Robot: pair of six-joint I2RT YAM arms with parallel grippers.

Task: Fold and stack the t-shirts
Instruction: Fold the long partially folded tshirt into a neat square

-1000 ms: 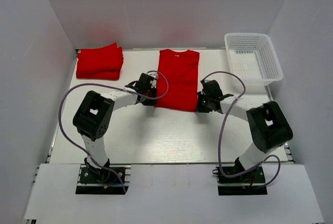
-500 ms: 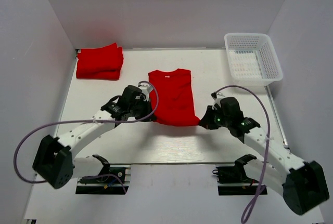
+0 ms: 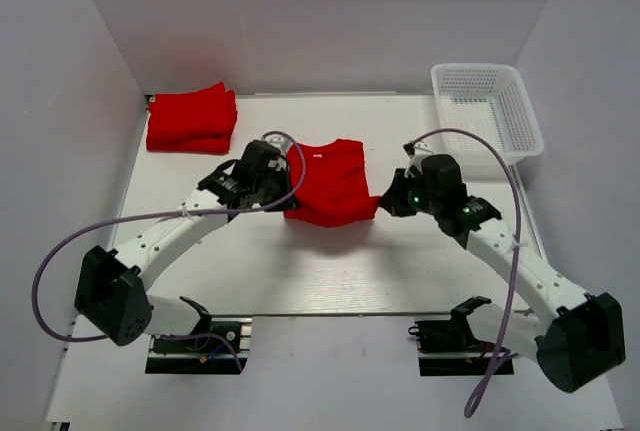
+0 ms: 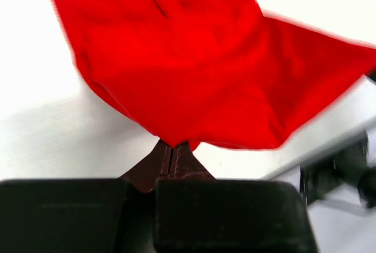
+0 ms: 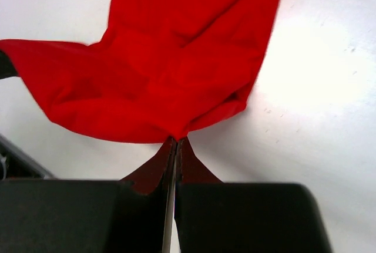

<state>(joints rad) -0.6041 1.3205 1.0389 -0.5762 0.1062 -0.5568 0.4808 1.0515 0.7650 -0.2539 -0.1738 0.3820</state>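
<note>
Red cloth, one red t-shirt [image 3: 330,183], sits on the table [image 3: 330,271] well to the left of the white mesh basket [image 3: 478,69] and somewhat nearer the arm bases than it. We see its collar end lying flat, roughly level with the basket's near rim, while its near edge is raised between the two arms. The left gripper [image 3: 285,199] has its fingers pressed together on the shirt corner farther from the basket; its wrist view shows cloth fanning out from the closed tips [image 4: 172,146]. The right gripper [image 3: 386,201] pinches the corner on the basket side, jaws tight on the fabric in its own view [image 5: 176,141]. We record a pile of folded red t-shirts [image 3: 190,119] far left of the basket, along the same back edge of the table.
</note>
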